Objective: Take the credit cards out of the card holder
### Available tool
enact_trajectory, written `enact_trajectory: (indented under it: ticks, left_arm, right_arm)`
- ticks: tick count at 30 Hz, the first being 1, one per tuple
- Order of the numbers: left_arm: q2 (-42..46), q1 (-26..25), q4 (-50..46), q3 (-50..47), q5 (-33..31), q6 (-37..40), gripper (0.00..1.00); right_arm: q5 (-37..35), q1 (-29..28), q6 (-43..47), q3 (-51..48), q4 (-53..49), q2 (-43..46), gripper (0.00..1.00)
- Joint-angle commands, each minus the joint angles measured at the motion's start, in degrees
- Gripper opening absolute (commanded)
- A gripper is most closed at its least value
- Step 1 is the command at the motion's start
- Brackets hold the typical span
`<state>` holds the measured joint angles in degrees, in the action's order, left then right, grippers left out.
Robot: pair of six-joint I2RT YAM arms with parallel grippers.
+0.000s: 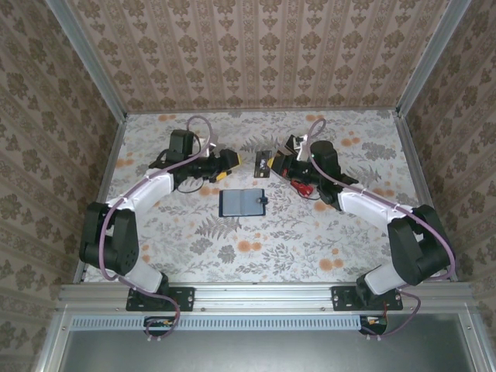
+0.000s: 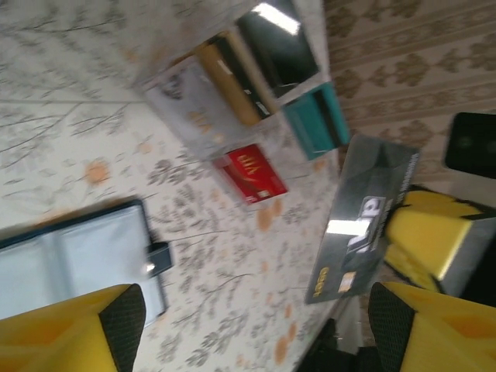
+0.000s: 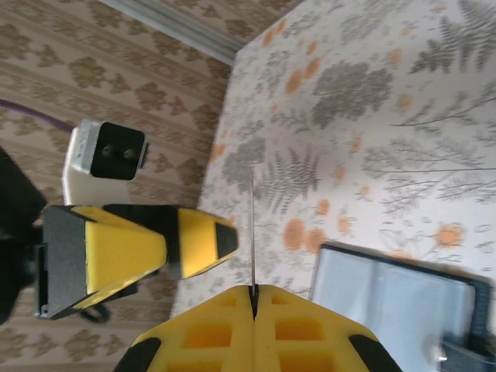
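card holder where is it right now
In the top view the card holder lies open near the middle of the table, with a red card on the table to its right.

Papered enclosure, evenly lit.
Beige damask walls (image 1: 263, 54) surround a fern-and-orange-flower tabletop (image 1: 310, 248) edged by aluminium framing (image 1: 263, 295).

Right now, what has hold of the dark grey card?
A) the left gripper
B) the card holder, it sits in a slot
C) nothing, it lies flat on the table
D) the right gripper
D: the right gripper is shut on the dark grey card, seen edge-on between its fingers, while the left gripper stands open.
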<state>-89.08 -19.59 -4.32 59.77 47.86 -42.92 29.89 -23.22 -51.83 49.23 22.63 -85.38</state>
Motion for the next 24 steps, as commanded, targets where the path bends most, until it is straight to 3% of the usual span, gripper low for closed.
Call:
enact_trajectory:
  ticks: [1,6,11,21,22,24]
  left_arm:
    - [0.56,-0.94,8.8,1.3,7.36,-4.8,0.79]
    - [-0.87,-1.49,10.61,3.7,9.75,-4.94,0.69]
    - [-2.56,-1.5,17.92,4.22,12.51,-9.96,0.48]
    - [-3.56,-1.54,18.62,4.7,12.1,-11.1,0.11]
    - [-3.41,-1.56,18.93,4.61,11.85,-11.56,0.05]
    - [-3.13,-1.65,20.07,4.15,10.77,-12.99,0.0]
  right_arm:
    - [8.17,0.8,-6.14,0.69,9.63,-0.39,0.0]
    - [11.91,1.12,-12.11,2.41,17.07,-3.65,0.0]
    - [13.26,1.19,-14.46,4.2,19.68,-5.86,0.0]
    - [13.89,1.25,-16.77,5.32,21.72,-8.44,0.0]
    - [13.95,1.21,-17.24,5.16,22.15,-8.55,0.01]
    - [13.48,0.94,-18.66,4.25,23.77,-8.42,0.23]
